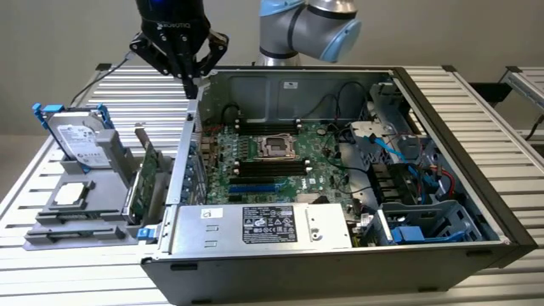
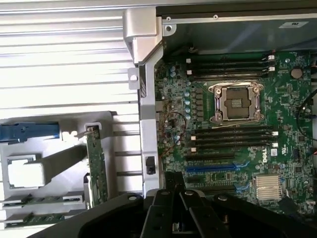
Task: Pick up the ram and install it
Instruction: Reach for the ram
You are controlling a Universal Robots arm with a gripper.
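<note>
Power supply (image 1: 264,224): nearest, set inside the open case (image 1: 297,277).
Ram (image 1: 61,218): lies flat in a near slot of the gray holder (image 1: 85,241), on the exterior view's left of the case.
Expansion card (image 1: 150,172): on edge in the holder, just beside the case wall.
Hard drive (image 1: 78,137): upright, farther back in the holder.
Memory slots (image 1: 272,167): black, on the motherboard (image 1: 246,183).
Gripper (image 1: 188,78): farthest, above the case's far left corner; fingers drawn together with nothing between them, well apart from the ram.

A plain pale wall (image 1: 60,29) is seen behind a table (image 1: 480,108) built of ribbed metal slats (brightly lit in the wrist view); a second slatted table (image 1: 529,83) is set at the exterior view's right.
</note>
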